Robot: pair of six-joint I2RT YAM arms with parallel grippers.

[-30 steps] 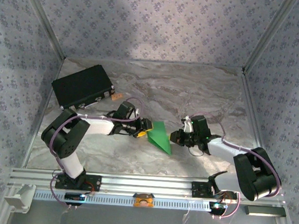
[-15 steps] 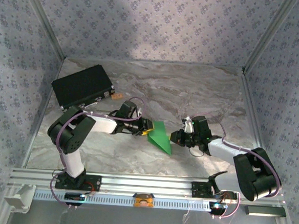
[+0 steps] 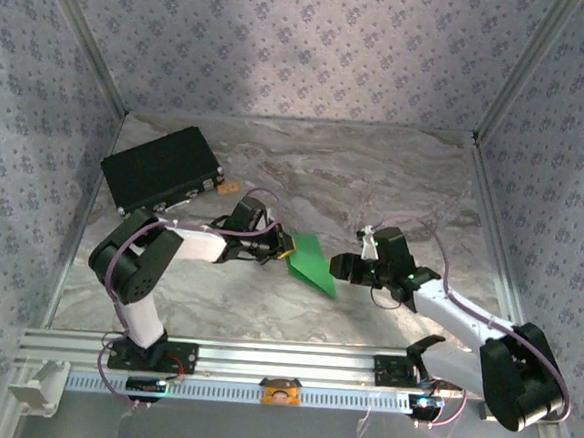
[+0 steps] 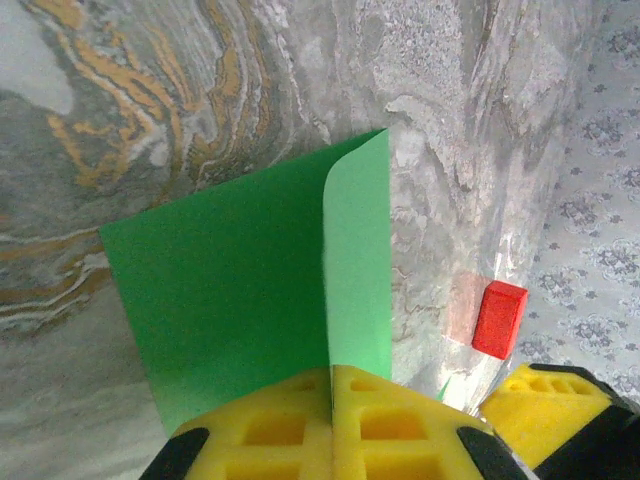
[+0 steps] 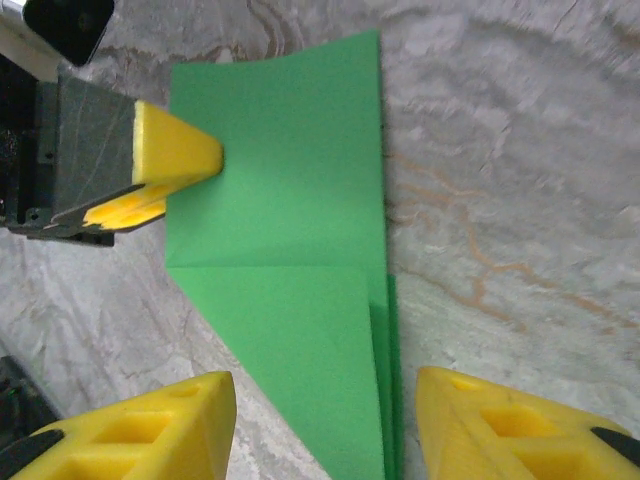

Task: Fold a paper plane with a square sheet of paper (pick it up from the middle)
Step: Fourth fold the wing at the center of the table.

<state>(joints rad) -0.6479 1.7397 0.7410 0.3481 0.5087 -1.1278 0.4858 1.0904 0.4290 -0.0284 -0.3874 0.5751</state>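
Observation:
The green sheet of paper [image 3: 311, 263] lies folded on the marble table, with a diagonal folded edge running to a point toward the near right. My left gripper [image 3: 288, 248] is shut on its left edge. In the left wrist view the yellow pads [image 4: 290, 420] meet at the left gripper [image 4: 332, 375], with an upright flap of the paper [image 4: 230, 270] pinched between them. My right gripper [image 3: 339, 267] stands open at the paper's right side. In the right wrist view the right gripper [image 5: 325, 400] has its fingers either side of the paper [image 5: 290, 250], which lies flat below, and both fingers are clear of it.
A black rectangular case [image 3: 162, 170] sits at the back left, with a small orange piece [image 3: 229, 188] beside it. A small red block [image 4: 498, 318] lies on the table beyond the paper. The patterned walls [image 3: 304, 49] close in the table on three sides.
The right arm has swung its elbow out to the right and stretched, with its gripper still at the paper's right side. The left gripper has barely moved, and the paper lies much as before.

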